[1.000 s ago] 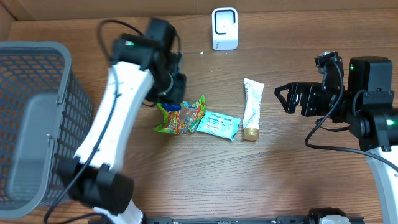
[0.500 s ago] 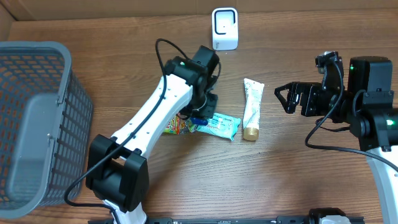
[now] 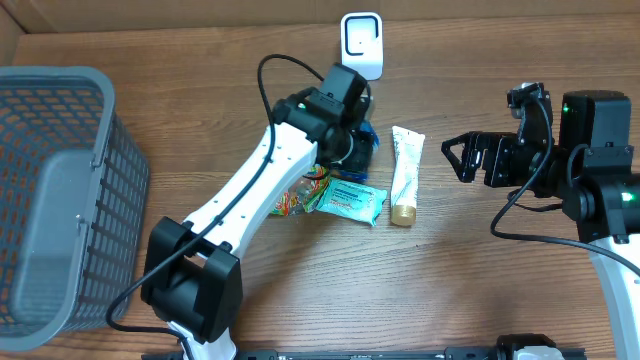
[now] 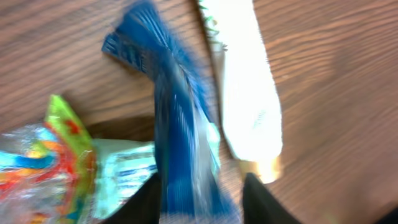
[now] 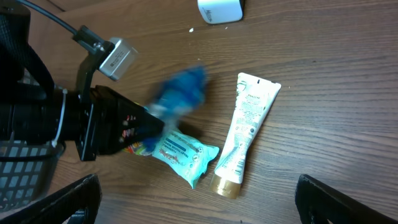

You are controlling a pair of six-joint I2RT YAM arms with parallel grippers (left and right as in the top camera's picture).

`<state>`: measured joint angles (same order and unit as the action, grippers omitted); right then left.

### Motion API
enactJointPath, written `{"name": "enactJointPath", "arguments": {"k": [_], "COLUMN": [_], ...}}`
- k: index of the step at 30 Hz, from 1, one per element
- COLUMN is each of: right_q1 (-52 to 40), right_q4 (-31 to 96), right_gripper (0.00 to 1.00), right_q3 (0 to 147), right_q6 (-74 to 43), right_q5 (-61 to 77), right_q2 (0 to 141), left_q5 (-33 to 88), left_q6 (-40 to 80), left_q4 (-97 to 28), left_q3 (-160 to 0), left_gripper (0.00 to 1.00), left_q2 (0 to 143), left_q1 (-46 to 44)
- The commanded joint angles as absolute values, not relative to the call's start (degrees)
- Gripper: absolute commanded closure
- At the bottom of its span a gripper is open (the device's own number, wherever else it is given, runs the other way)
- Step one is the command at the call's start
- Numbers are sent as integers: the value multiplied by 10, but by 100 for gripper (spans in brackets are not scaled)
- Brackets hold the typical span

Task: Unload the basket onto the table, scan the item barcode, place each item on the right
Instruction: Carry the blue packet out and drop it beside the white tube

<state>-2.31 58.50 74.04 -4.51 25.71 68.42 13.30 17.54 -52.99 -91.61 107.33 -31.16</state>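
A blue packet (image 3: 367, 134) lies blurred between the jaws of my left gripper (image 3: 354, 150), just below the white barcode scanner (image 3: 361, 45) at the table's back edge. In the left wrist view the blue packet (image 4: 180, 124) runs up from between the black fingers (image 4: 146, 199). The left finger is against it and a gap shows beside the right finger, so the left gripper (image 4: 200, 190) is open. From the right wrist the blue packet (image 5: 180, 93) sticks out of the left gripper as a smear. My right gripper (image 3: 456, 157) hovers wide open at the right, holding nothing.
A white tube with a gold cap (image 3: 405, 176) lies right of the left gripper. A teal packet (image 3: 352, 200) and a colourful snack bag (image 3: 293, 201) lie under the left arm. A grey mesh basket (image 3: 60, 120) fills the left side.
The left arm swung right from the snack bag toward the scanner, bringing the blue packet along. Its jaws have widened. The right arm has not moved.
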Motion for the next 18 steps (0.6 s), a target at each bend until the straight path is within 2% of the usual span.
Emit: {"name": "enactJointPath", "arguments": {"k": [1,12,18], "right_q1": [-25,-25,-25], "right_q4": [583,582,582], "right_gripper": [0,0,0], "right_q3": [750,750,750], "right_q6": [-46,-46,-46], "right_q5": [262,262,262], "right_q2": [683,683,683], "left_q5": [160,197,140], "left_q6": [219,223,156], "left_q4": [-524,-536,-696], "left_q3": [-912,-922,-1052], "left_gripper": [63,57,47], "left_q2": [1087,1086,1086], "left_q1": [-329,-339,-295]}}
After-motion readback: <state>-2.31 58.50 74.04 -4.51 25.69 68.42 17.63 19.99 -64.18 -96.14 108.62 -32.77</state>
